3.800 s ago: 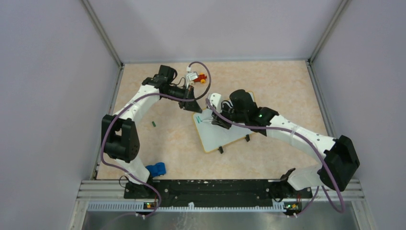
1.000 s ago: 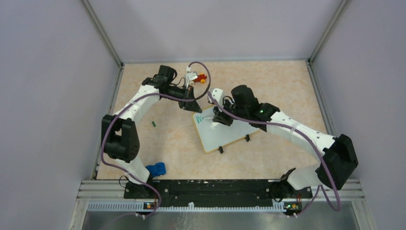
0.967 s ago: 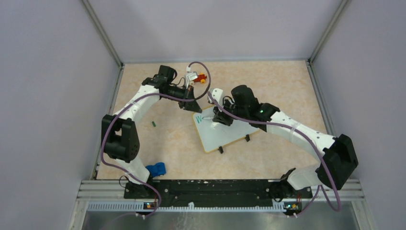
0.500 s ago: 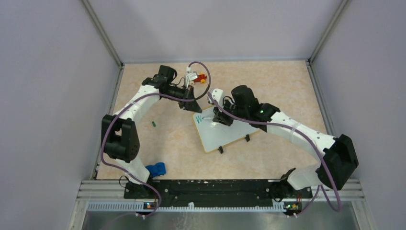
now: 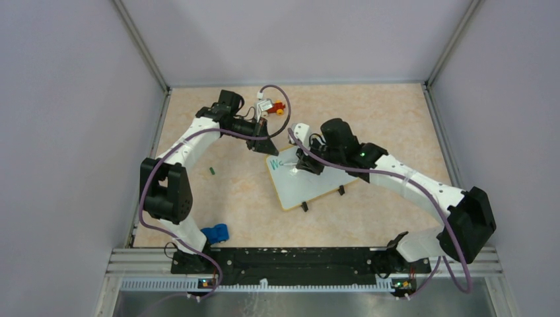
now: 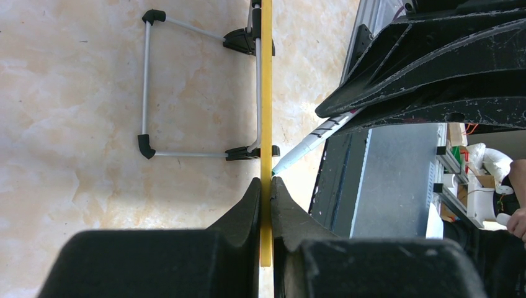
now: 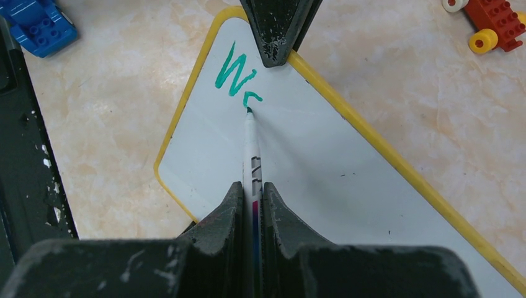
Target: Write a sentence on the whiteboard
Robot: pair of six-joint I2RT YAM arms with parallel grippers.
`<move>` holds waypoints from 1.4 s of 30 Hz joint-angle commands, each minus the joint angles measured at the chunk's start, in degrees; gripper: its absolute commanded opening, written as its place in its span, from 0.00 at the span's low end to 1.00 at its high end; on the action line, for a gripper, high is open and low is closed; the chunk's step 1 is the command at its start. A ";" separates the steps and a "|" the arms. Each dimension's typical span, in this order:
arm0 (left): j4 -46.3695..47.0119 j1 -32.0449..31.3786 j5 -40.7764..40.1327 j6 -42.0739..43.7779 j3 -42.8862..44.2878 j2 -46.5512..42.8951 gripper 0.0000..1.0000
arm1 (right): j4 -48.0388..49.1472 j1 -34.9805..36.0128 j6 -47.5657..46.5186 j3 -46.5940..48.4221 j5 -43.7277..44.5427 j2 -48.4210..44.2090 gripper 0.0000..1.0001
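Right gripper (image 7: pixel 251 189) is clenched on the marker (image 7: pixel 250 146), barrel pinched straight between the fingers so the tip leads out ahead. That tip sits just under the sentence (image 7: pixel 237 76), so far only a green W and the start of a second letter. It's touching the surface, as far as I can tell. Left gripper (image 6: pixel 265 186) is clamped on the yellow rim of the whiteboard (image 7: pixel 322 180) at its far corner, bracing it against the pen's push. The board stands skewed on the table (image 5: pixel 370 119), between both arms. Barely begun, I'd say.
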 commanded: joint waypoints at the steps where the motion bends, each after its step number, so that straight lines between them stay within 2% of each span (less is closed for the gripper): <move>1: 0.40 -0.54 0.30 0.78 -0.59 -1.10 0.00 | 1.30 -1.06 -0.45 0.71 1.60 -2.10 0.00; 19: 0.31 -0.60 0.47 0.78 -0.29 -1.03 0.00 | 2.40 -1.32 0.81 3.69 2.02 -0.78 0.00; 42: 0.24 -0.56 0.19 0.91 -0.16 -1.03 0.00 | 2.28 -1.78 1.01 2.54 0.11 -0.31 0.00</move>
